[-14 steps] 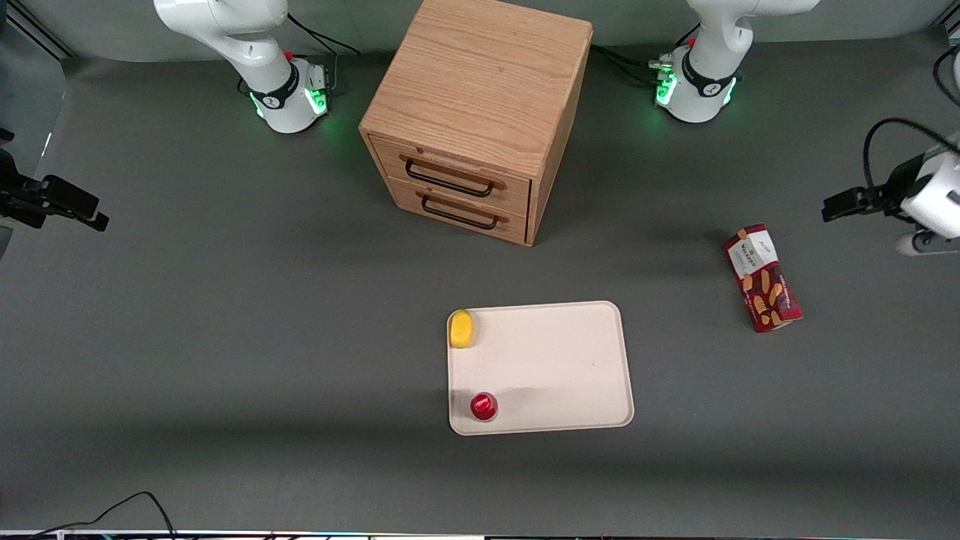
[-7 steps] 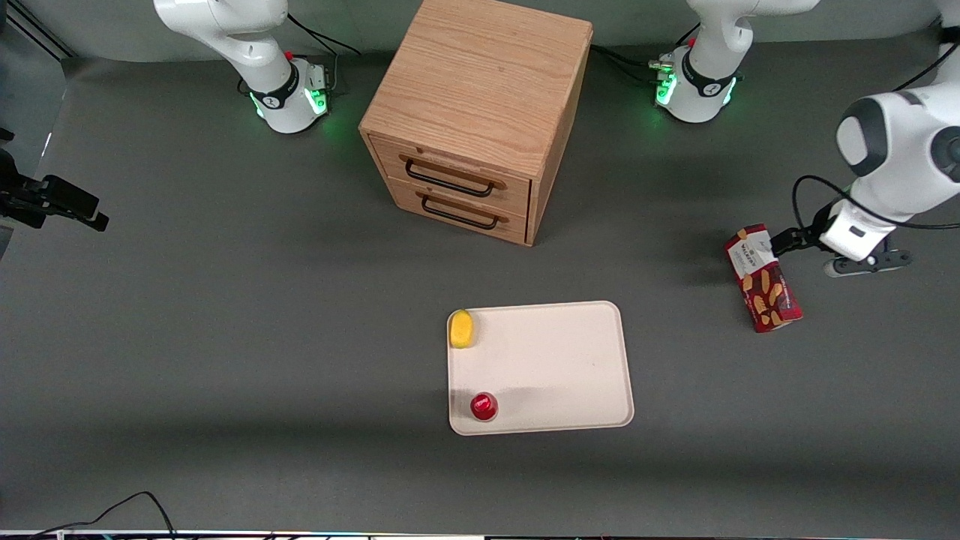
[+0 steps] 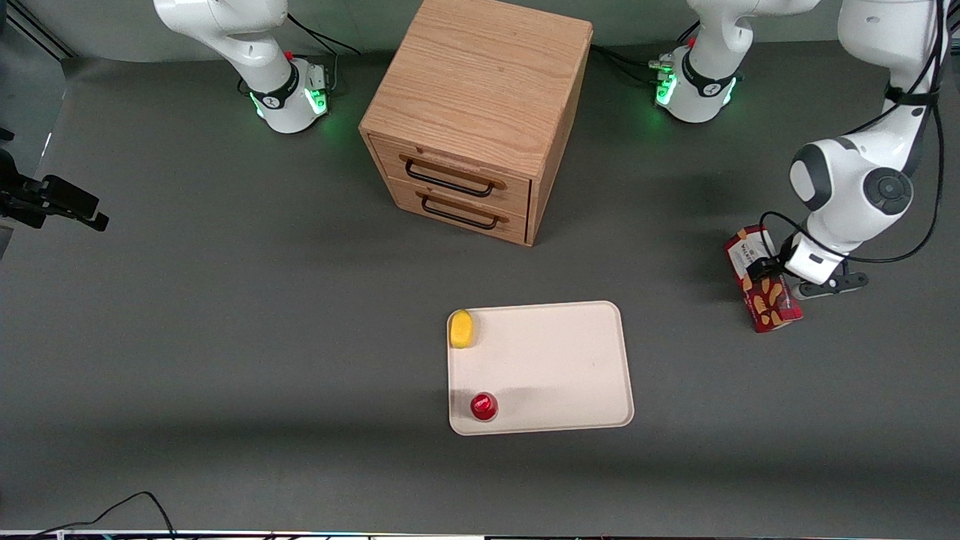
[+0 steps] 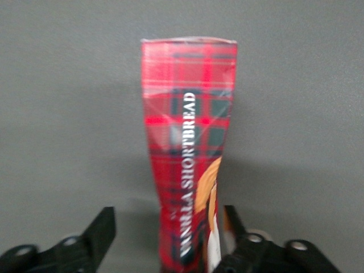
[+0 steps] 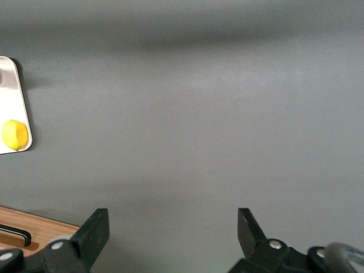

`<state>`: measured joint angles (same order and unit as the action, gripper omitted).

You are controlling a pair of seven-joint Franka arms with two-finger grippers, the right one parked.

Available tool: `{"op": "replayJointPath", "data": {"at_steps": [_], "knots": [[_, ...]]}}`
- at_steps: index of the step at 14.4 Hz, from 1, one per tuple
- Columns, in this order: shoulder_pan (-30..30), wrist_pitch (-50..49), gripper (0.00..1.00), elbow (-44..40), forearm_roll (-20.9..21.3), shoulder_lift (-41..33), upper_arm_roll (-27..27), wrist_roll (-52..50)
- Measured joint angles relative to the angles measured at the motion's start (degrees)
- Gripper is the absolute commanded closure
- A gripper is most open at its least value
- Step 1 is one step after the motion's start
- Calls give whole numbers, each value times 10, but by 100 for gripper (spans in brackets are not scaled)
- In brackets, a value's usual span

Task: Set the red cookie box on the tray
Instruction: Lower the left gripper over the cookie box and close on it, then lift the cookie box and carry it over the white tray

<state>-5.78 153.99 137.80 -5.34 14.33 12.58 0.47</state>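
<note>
Shortbread packaging, the red cookie box [image 3: 762, 279], lies flat on the tabletop [image 3: 225, 337] toward the working arm's end, well apart from the tray [image 3: 555, 360], so it must be lifted across. To straddle its narrow width, the end effector [image 4: 169, 230] hovers low with fingers [image 4: 102, 227] spread, gripping nothing

Gripper [image 3: 759, 268]: was at the worktop's edge, well apart from the box [image 3: 766, 300]; has since swung in, first just beside the label end, now over the box's middle. Fingers [image 4: 104, 230] spread, one on each side of the box. Arm: was nearly out of view, now looms above the box.
</note>
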Motion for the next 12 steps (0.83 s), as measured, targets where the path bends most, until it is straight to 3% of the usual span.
{"op": "replayJointPath", "data": {"at_steps": [6, 9, 12], "knots": [[-3, -39, 100, -17, -8, -17, -13, 0], [-5, -186, 100, -78, -10, -63, -21, -4], [-7, -402, 100, -216, -9, -103, -38, -27]]}}
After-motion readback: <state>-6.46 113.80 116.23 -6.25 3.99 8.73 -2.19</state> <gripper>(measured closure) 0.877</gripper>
